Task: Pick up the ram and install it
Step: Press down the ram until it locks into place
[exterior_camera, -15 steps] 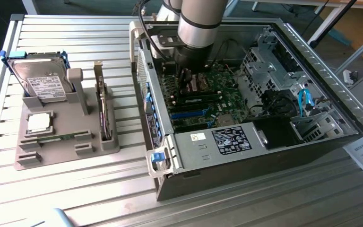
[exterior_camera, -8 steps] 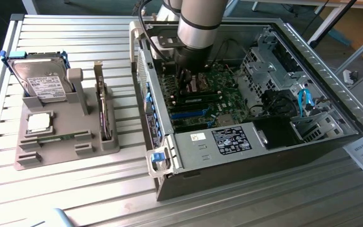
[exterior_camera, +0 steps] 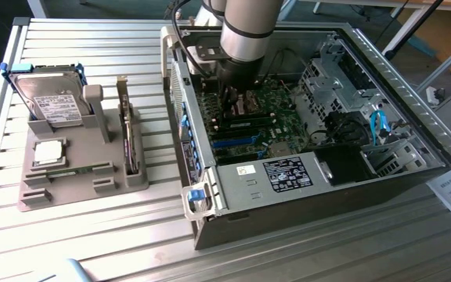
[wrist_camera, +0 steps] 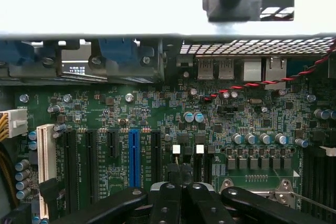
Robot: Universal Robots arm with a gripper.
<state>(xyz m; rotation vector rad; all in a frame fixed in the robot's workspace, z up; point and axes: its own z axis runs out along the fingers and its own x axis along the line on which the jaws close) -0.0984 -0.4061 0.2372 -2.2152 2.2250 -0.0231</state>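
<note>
End effector with fingers closed and nothing held, low above motherboard inside computer case (tabletop beneath).

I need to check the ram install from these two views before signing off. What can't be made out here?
- Exterior view: the arm hides the gripper and any ram it may hold.
- Wrist view: the fingers are shut; any stick between them is too thin to confirm.
- Exterior view: fine print on the parts in the grey holder is too small to read.
</note>
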